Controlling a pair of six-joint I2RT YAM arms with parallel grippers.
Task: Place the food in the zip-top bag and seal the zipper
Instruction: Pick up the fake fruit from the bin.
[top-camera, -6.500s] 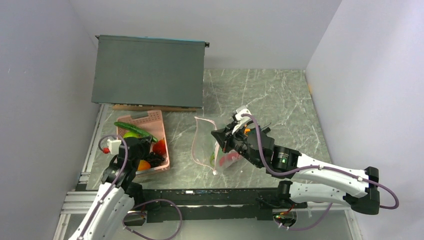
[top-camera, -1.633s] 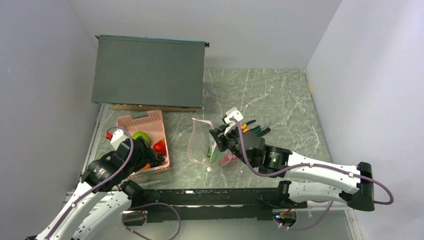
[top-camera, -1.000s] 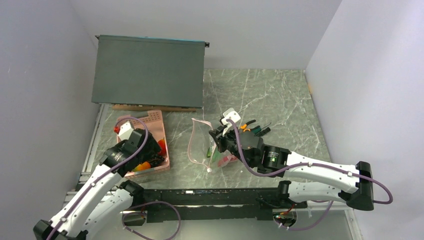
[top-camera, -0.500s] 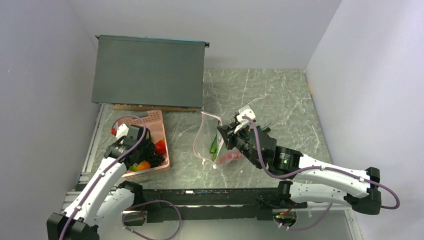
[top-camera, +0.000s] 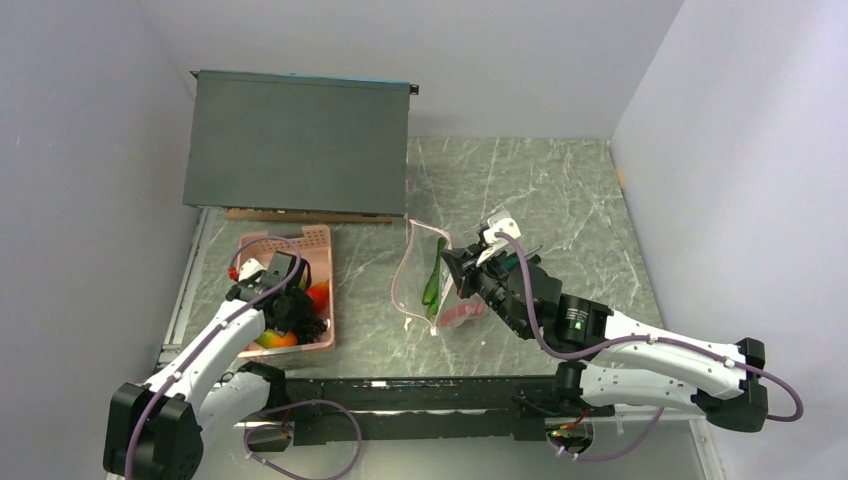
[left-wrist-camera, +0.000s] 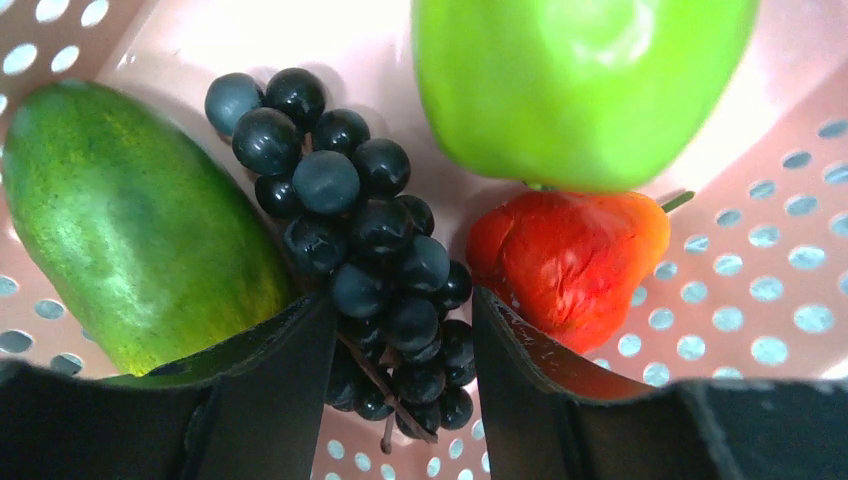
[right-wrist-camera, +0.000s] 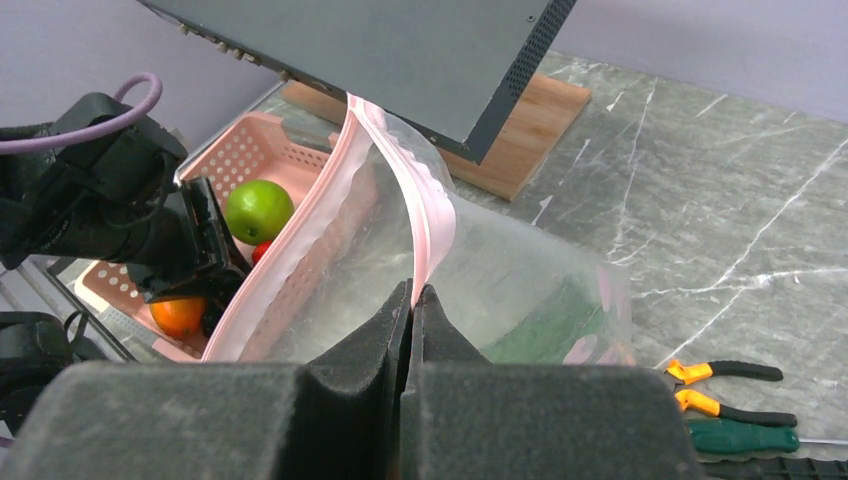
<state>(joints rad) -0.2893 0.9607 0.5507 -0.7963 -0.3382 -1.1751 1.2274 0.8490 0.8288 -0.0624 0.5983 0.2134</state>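
Observation:
My left gripper (left-wrist-camera: 402, 300) is down in the pink basket (left-wrist-camera: 760, 290), its jaws closing on both sides of the dark grape bunch (left-wrist-camera: 370, 250). A green-orange mango (left-wrist-camera: 130, 230) lies to its left, a red-orange fruit (left-wrist-camera: 570, 260) to its right, and a green apple (left-wrist-camera: 580, 80) beyond. My right gripper (right-wrist-camera: 412, 292) is shut on the pink zipper (right-wrist-camera: 425, 215) of the clear zip-top bag (right-wrist-camera: 520, 290), holding the mouth up and open toward the basket. Long green pods (right-wrist-camera: 550, 325) lie inside the bag. From above, the bag (top-camera: 420, 280) hangs mid-table.
A dark grey box (top-camera: 295, 140) on a wooden board sits behind the basket (top-camera: 300, 240). Orange-and-black pliers and a green-handled screwdriver (right-wrist-camera: 725, 395) lie on the marble table right of the bag. Walls close in on both sides.
My left gripper dropped into the basket and its jaws opened around the grape bunch. My right gripper held the bag's mouth at about the same height and shifted slightly right.

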